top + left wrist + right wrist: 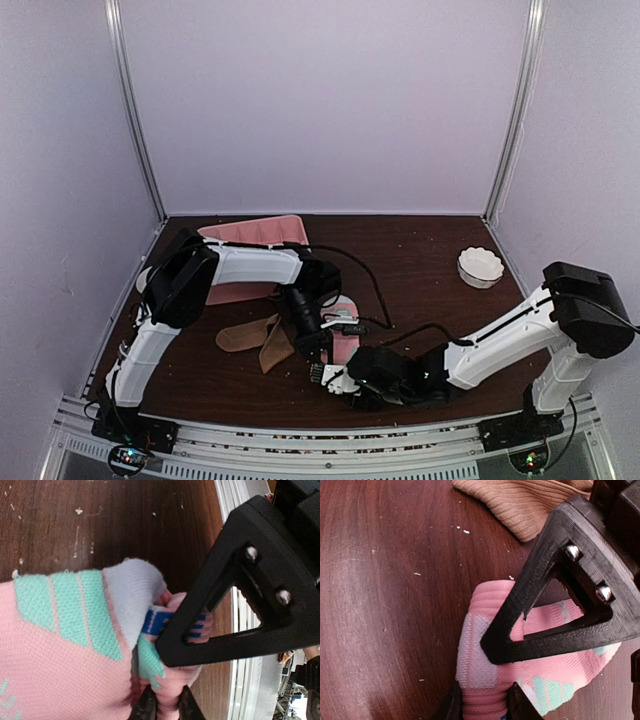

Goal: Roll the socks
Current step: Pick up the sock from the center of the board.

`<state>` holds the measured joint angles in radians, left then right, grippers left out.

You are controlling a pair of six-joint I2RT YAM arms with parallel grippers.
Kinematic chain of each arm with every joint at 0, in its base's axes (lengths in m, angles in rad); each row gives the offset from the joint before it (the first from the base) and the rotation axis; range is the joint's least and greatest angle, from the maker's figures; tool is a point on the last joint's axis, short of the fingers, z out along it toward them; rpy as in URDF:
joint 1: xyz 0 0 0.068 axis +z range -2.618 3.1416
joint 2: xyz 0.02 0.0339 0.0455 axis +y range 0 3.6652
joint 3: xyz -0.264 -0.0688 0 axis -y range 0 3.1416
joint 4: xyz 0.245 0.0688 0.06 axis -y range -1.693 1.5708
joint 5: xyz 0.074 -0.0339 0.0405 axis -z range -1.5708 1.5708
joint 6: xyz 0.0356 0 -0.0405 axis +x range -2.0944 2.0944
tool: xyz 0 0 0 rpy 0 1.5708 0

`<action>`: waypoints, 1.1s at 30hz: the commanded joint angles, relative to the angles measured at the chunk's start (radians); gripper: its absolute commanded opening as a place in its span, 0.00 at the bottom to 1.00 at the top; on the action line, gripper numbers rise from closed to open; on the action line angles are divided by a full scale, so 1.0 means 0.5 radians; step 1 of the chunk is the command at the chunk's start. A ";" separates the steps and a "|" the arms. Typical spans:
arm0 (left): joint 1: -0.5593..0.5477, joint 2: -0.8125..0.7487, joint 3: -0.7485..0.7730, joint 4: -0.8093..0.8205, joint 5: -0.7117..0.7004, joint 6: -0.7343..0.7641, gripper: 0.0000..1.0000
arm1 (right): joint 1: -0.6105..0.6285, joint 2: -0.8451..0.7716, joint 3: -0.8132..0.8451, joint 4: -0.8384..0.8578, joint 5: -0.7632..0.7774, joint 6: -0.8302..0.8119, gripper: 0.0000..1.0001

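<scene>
The pink sock (345, 338), with white and mint-green patches, lies near the table's middle front, and both grippers meet on it. In the left wrist view, my left gripper (166, 701) is shut and pinches a fold of the pink sock (50, 655) between its fingertips. My right gripper (485, 704) has its jaws pressed on both sides of the thick, rolled ribbed end of the pink sock (570, 672). From above, the left gripper (312, 352) comes in from the far side and the right gripper (348, 380) from the right. The tan socks (250, 335) lie flat just left of them.
A pink divided tray (258, 232) sits at the back left, partly under the left arm. A small white scalloped bowl (480, 267) stands at the back right. The tan socks (520, 505) lie just left of the pink one. The table's metal front rail (240, 645) is near.
</scene>
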<state>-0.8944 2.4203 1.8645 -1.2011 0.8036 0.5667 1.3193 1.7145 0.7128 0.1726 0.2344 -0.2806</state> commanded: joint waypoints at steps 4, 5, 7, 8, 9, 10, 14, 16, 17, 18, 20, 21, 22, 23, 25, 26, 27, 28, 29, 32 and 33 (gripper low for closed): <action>0.006 0.103 -0.120 0.065 -0.373 0.122 0.36 | -0.041 0.176 0.055 -0.206 -0.101 0.236 0.25; 0.009 0.075 -0.145 0.067 -0.348 0.167 0.39 | -0.056 0.208 0.074 -0.256 -0.131 0.288 0.24; 0.019 -0.001 -0.207 0.080 -0.284 0.231 0.45 | -0.095 0.255 0.101 -0.314 -0.238 0.393 0.19; 0.024 -0.056 -0.253 0.133 -0.278 0.245 0.47 | -0.115 0.274 0.107 -0.332 -0.292 0.443 0.16; 0.027 -0.111 -0.302 0.175 -0.279 0.260 0.52 | -0.130 0.288 0.104 -0.338 -0.347 0.502 0.13; 0.031 -0.179 -0.355 0.202 -0.276 0.283 0.58 | -0.145 0.297 0.094 -0.336 -0.401 0.565 0.11; 0.057 -0.497 -0.638 0.536 -0.328 0.234 0.62 | -0.173 0.290 -0.015 -0.249 -0.601 0.791 0.04; 0.067 -0.650 -0.775 0.721 -0.354 0.200 0.78 | -0.174 0.301 -0.061 -0.209 -0.688 0.897 0.00; 0.066 -0.708 -0.834 0.804 -0.378 0.184 0.79 | -0.176 0.304 -0.088 -0.185 -0.715 0.949 0.00; 0.067 -0.766 -0.894 0.869 -0.381 0.182 0.79 | -0.175 0.307 -0.114 -0.161 -0.729 1.007 0.00; 0.066 -0.851 -0.987 0.968 -0.375 0.200 0.79 | -0.191 0.305 -0.175 -0.105 -0.760 1.126 0.00; 0.067 -0.878 -1.019 0.991 -0.368 0.219 0.79 | -0.199 0.302 -0.196 -0.091 -0.777 1.184 0.00; 0.067 -0.897 -1.045 1.011 -0.365 0.240 0.78 | -0.211 0.302 -0.218 -0.078 -0.795 1.248 0.00; 0.067 -0.913 -1.071 1.032 -0.367 0.256 0.77 | -0.228 0.303 -0.236 -0.063 -0.817 1.304 0.00; 0.065 -0.958 -1.135 1.090 -0.366 0.290 0.74 | -0.250 0.304 -0.268 -0.031 -0.876 1.409 0.00; 0.062 -0.991 -1.184 1.134 -0.363 0.310 0.74 | -0.263 0.309 -0.279 -0.019 -0.904 1.454 0.00; 0.053 -1.024 -1.231 1.177 -0.359 0.340 0.72 | -0.275 0.319 -0.282 -0.010 -0.930 1.516 0.00; 0.042 -1.052 -1.279 1.219 -0.365 0.356 0.71 | -0.290 0.331 -0.288 -0.002 -0.958 1.563 0.00; 0.029 -1.069 -1.308 1.244 -0.372 0.372 0.70 | -0.309 0.347 -0.286 0.008 -0.993 1.602 0.00; -0.011 -1.078 -1.353 1.280 -0.408 0.398 0.64 | -0.335 0.403 -0.284 0.035 -1.086 1.677 0.00; -0.018 -1.080 -1.363 1.294 -0.416 0.404 0.63 | -0.337 0.413 -0.289 0.043 -1.095 1.694 0.00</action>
<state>-0.8524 1.9125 1.2217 -0.5728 0.5819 0.6754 1.1908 1.8034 0.6476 0.4854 -0.2386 0.3870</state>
